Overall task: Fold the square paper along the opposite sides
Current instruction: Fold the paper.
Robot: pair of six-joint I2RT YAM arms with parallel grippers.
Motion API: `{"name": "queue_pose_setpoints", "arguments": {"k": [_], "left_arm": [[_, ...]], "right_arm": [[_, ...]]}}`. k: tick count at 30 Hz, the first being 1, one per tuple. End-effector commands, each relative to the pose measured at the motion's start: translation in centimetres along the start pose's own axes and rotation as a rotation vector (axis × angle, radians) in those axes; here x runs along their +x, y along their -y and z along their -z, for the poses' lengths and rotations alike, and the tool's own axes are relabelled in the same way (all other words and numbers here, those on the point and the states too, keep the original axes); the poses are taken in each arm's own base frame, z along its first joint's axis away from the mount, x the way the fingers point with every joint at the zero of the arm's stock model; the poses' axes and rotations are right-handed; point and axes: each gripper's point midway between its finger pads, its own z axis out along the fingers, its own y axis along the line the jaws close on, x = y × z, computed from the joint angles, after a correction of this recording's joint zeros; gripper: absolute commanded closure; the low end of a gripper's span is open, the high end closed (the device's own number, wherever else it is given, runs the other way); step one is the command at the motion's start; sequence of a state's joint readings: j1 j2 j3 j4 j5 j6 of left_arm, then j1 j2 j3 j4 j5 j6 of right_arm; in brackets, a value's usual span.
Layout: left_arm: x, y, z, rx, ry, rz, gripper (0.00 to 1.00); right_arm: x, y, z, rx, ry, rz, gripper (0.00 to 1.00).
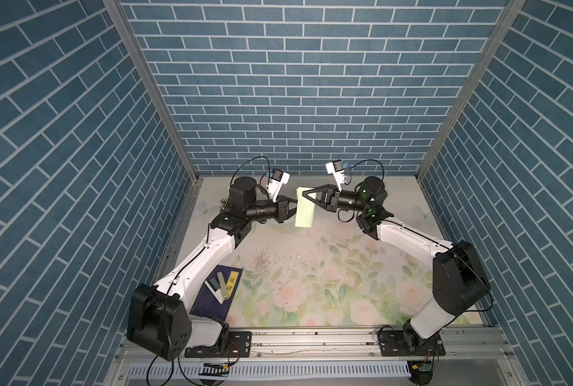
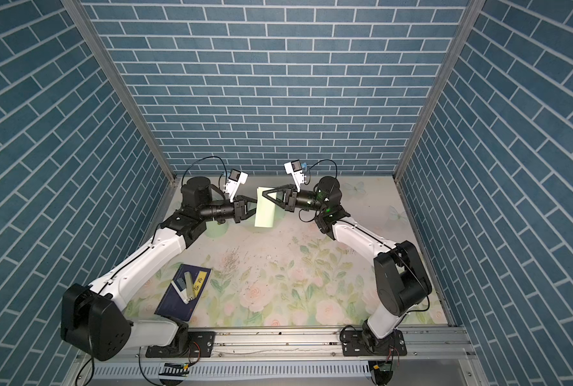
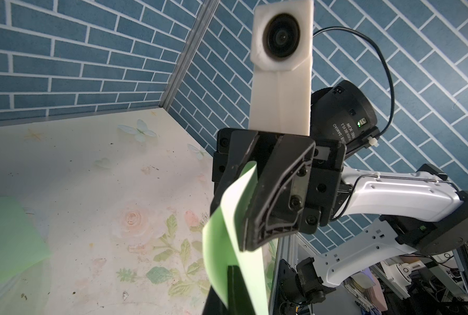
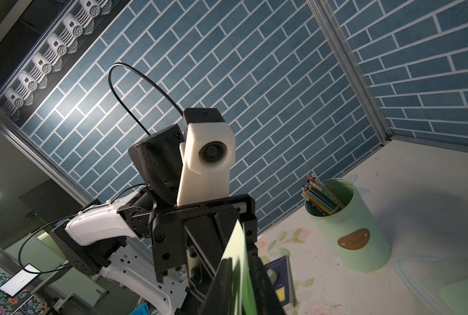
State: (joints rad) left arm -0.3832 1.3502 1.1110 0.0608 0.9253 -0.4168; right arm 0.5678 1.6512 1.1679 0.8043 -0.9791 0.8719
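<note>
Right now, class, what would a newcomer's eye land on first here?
The pale green paper held up in mid-air at the back of the floral table, pinched in the left gripper as the right gripper closes on it. Next, the dark blue book lying near the left arm's base.

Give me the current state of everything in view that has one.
Green paper: folded over, lifted off the table, held by the left arm.
Left gripper: shut on the paper's edge.
Right gripper: fingers closing around the paper's far end.
Blue book: closed, flat on the table.
Pencil cup: upright, holding coloured pencils.
</note>
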Motion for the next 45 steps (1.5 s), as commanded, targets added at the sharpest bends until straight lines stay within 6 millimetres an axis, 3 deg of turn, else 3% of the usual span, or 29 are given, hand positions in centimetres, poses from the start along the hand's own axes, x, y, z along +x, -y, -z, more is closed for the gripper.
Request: {"name": "queue_pose_setpoints", "arguments": {"k": [1,7,12,21,27,33,36,38,41,45], "left_arm": [[0.2,0.7,0.3,0.01,-0.012,-0.027,1.0],[0.3,0.5,0.2,0.006,-0.017,-0.025,1.0],[0.3,0.3,0.2,-0.007,-0.019,-0.024,1.0],[0.1,-0.1,0.3,-0.038,-0.022,-0.028,0.99],[0.3,-0.6,1.3,-0.068,-0.014,-0.018,0.69],[-0.4,-1.3,4.0,-0.12,0.042,0.001,0.44],[-2.2,-0.4,4.9,-0.1,0.11,-0.011,0.23],[-3.8,0.5,4.9,-0.061,0.166,-0.023,0.02],[-5.2,1.0,3.4,-0.007,0.196,-0.031,0.0],[-5.3,0.3,0.2,0.027,0.137,-0.024,0.0]], "right_arm": [[-0.5,-1.1,-0.4,-0.044,-0.011,0.024,0.82],[-0.6,-1.4,-0.4,-0.049,-0.014,0.026,0.86],[-0.5,-1.6,-0.3,-0.053,-0.016,0.027,0.99],[-0.8,-1.7,0.1,-0.049,-0.011,0.031,1.0],[-1.8,-1.4,1.5,-0.021,0.016,0.047,1.0],[-2.5,-1.4,2.5,-0.008,0.034,0.065,1.0],[-2.8,-1.6,2.5,-0.013,0.043,0.08,1.0],[-3.4,-2.1,2.5,-0.03,0.062,0.091,1.0],[-4.2,-3.0,2.3,-0.064,0.083,0.109,1.0],[-4.9,-3.9,1.9,-0.09,0.09,0.131,1.0]]}}
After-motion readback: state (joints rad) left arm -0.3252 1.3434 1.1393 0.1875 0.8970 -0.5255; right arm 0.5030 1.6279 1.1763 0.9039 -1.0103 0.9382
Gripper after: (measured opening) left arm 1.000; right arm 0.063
